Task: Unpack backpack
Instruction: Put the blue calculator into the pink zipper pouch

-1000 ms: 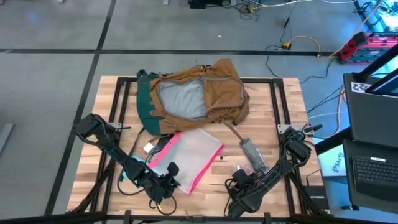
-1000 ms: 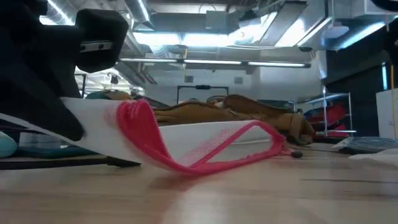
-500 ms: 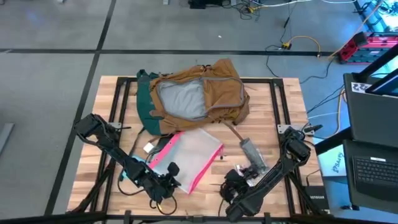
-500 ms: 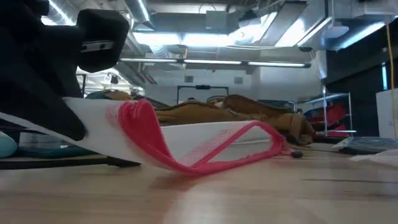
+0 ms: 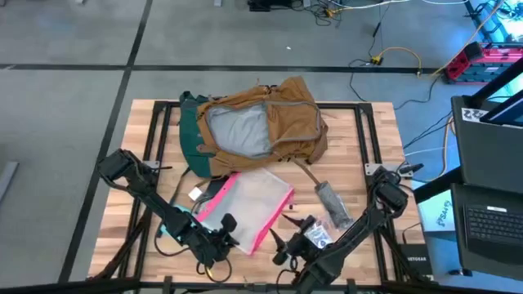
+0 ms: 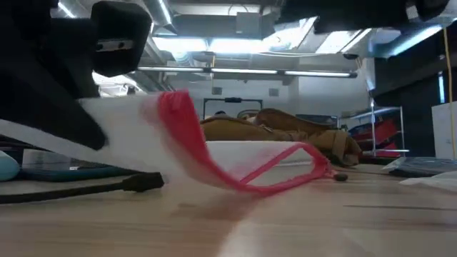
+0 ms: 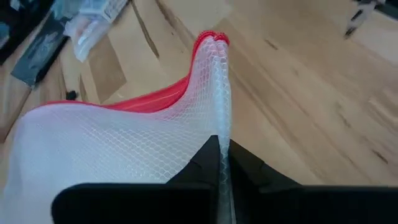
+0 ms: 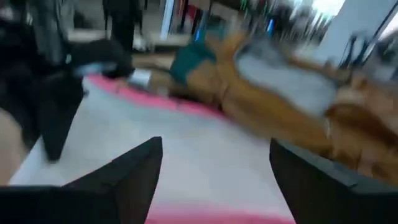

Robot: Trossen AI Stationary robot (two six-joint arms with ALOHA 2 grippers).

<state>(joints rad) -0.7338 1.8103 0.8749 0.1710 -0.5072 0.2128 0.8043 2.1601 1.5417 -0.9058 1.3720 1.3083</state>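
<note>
Backpack: I see the backpack (image 5: 255, 126) lying open at the table's 12 o'clock, well apart from both grippers; only its grey lining shows inside.
Left gripper: my left gripper (image 5: 226, 231) is pinched on the mesh pouch (image 5: 245, 204) at its 6 o'clock corner.
Right gripper: my right gripper (image 5: 280, 242) sits spread, just beside the pouch at 4 o'clock.
Left wrist view: it alone shows both fingers (image 7: 245, 171) pressed against the mesh.
Low view: the pouch's near end is lifted.

Grey floor (image 5: 73, 49) with dark seams — cables (image 5: 384, 57) trailing behind the wooden table (image 5: 372, 147).
</note>
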